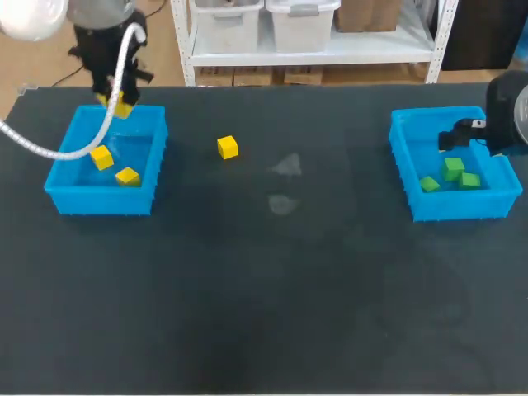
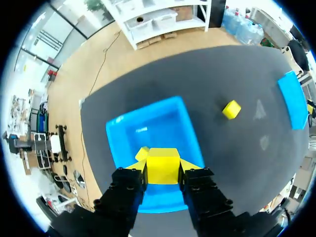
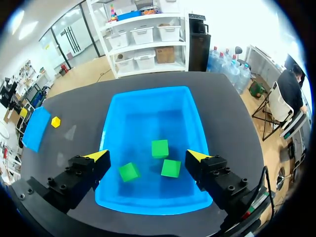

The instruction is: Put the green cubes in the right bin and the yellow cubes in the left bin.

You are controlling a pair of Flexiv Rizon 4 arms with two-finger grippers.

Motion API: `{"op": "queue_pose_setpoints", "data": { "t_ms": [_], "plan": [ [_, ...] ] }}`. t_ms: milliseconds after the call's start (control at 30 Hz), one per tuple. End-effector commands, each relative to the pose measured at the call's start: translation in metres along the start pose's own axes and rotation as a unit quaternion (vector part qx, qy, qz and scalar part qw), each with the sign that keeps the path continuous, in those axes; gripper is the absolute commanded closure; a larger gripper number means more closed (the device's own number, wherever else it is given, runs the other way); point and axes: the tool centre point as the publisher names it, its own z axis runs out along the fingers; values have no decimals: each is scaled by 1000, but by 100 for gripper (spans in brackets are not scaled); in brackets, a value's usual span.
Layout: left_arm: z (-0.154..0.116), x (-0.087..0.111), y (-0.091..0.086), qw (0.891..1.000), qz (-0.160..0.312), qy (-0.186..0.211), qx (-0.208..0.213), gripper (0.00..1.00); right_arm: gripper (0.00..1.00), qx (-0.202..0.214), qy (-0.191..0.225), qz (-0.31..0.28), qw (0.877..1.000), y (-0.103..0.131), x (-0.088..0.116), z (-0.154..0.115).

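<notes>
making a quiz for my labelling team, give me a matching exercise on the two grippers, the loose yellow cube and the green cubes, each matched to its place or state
Things
1. left gripper
2. right gripper
3. loose yellow cube
4. green cubes

Places or states
A. lying in the right bin
B. open, above the right bin
C. on the bare table, between the bins
D. shut on the held yellow cube, above the left bin

Pairs: 1-D, 2-B, 3-C, 4-A

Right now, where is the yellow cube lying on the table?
In the head view, that yellow cube sits alone on the table, right of the left bin.
</notes>
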Motion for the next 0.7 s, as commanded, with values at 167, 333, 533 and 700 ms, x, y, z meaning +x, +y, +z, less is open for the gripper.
{"op": "queue_pose_setpoints", "data": {
  "t_ms": [167, 333, 533, 700],
  "plan": [
    [19, 21, 10, 999, -29, -27, -8, 3, 0, 0, -23, 1, 1000, 0, 4, 1],
    [-12, 0, 3, 997, -20, -72, -1, 0, 0, 0, -23, 1, 1000, 0, 4, 1],
    [-38, -47, -39, 990, 64, -119, 45, 0, 0, 0, -23, 1, 1000, 0, 4, 1],
    [-34, -76, -96, 976, 173, -106, 83, 0, 0, 0, -23, 1, 1000, 0, 4, 1]
  ]
}}
